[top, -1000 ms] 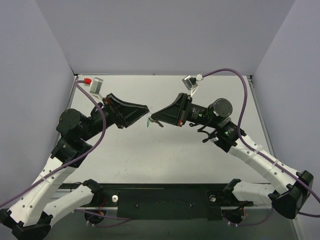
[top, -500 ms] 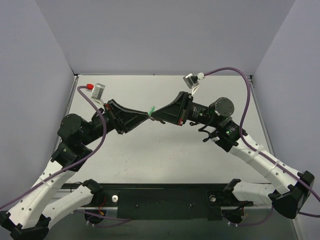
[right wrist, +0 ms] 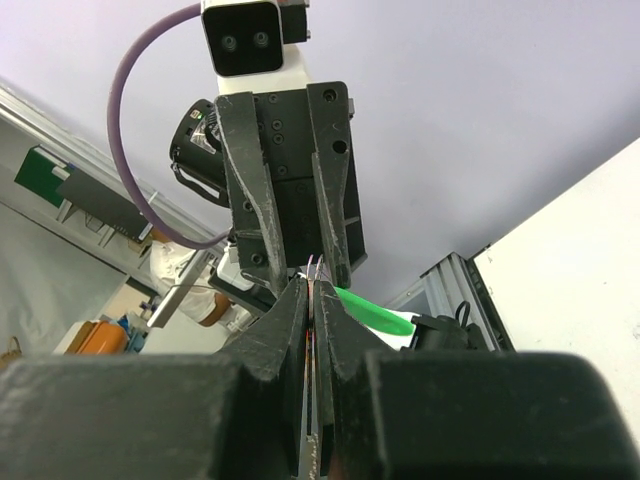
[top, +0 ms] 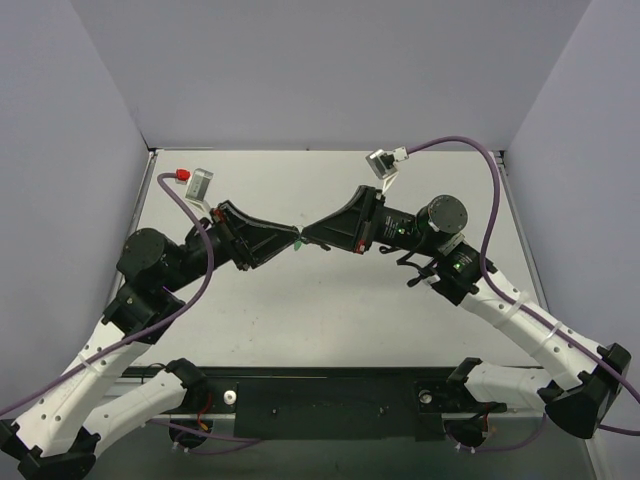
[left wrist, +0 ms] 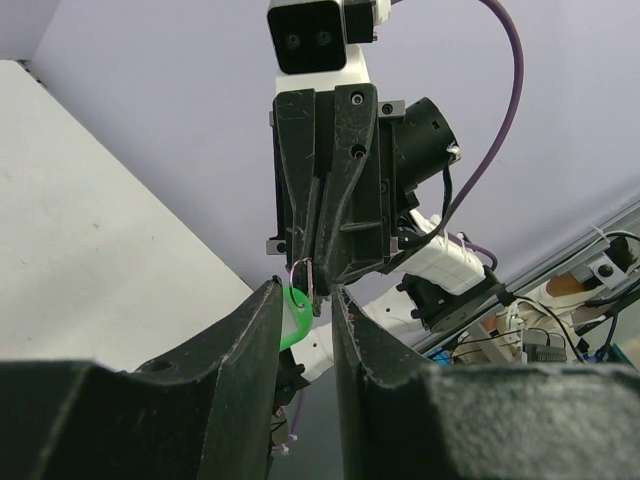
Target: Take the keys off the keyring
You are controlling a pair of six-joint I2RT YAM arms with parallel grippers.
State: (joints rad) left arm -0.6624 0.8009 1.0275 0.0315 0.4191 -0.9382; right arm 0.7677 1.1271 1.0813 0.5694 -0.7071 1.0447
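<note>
A pale grey bench (top: 330, 320) stands inside plain lilac walls (top: 330, 70), with a black rail (top: 330, 398) along its near edge. Above its middle the two hands meet tip to tip: the right hand (right wrist: 310, 290) is pinched fully together, and the left hand (left wrist: 302, 300) is slightly open beside the green tag of the keyring (left wrist: 291, 318). If the left one touches the key I cannot tell — the key is too small to make out.

Overhead; opposed wrist close-ups sharing keyring (left wrist: 292, 318)

3 plain lilac walls (top: 330, 70) round pale grey table (top: 330, 320), even light.
</note>
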